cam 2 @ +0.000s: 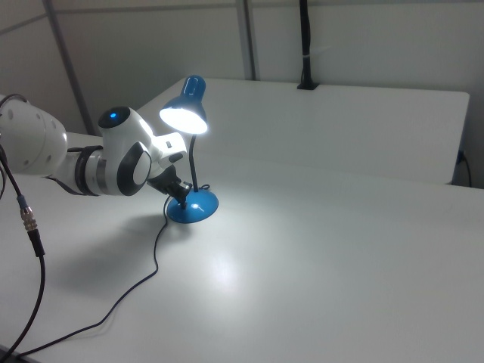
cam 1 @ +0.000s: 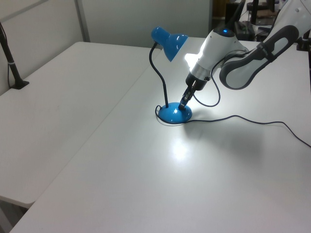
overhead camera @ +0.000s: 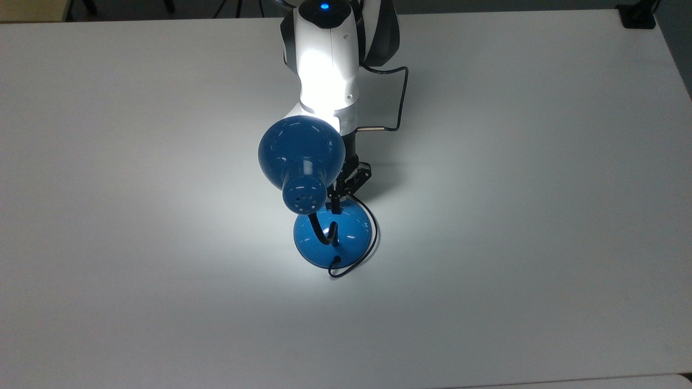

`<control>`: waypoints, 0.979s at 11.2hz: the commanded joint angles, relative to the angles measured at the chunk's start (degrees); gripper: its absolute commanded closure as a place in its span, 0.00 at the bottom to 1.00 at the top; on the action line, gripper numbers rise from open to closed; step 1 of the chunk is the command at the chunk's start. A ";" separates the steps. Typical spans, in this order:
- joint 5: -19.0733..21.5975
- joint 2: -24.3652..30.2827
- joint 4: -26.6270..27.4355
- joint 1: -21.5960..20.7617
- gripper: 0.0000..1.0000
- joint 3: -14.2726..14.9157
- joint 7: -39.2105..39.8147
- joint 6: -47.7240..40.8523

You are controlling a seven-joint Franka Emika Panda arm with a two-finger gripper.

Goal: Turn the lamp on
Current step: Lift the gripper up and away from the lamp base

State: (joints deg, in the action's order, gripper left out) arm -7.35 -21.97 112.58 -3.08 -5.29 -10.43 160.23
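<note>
No readable text, label or number shows anywhere.
</note>
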 commanded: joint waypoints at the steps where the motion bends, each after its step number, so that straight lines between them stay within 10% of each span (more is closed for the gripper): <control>1: -0.92 1.38 0.52 0.09 0.97 0.28 0.15 -0.87; 8: -0.04 21.15 -0.08 -0.26 0.93 0.28 0.15 -43.74; 10: 0.05 23.02 -5.85 -0.26 0.76 0.36 0.49 -52.69; 11: 0.49 22.58 -10.58 -0.17 0.46 0.45 0.50 -58.05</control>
State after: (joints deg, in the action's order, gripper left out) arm -7.52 -0.02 109.74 -3.10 -5.26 -10.40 112.35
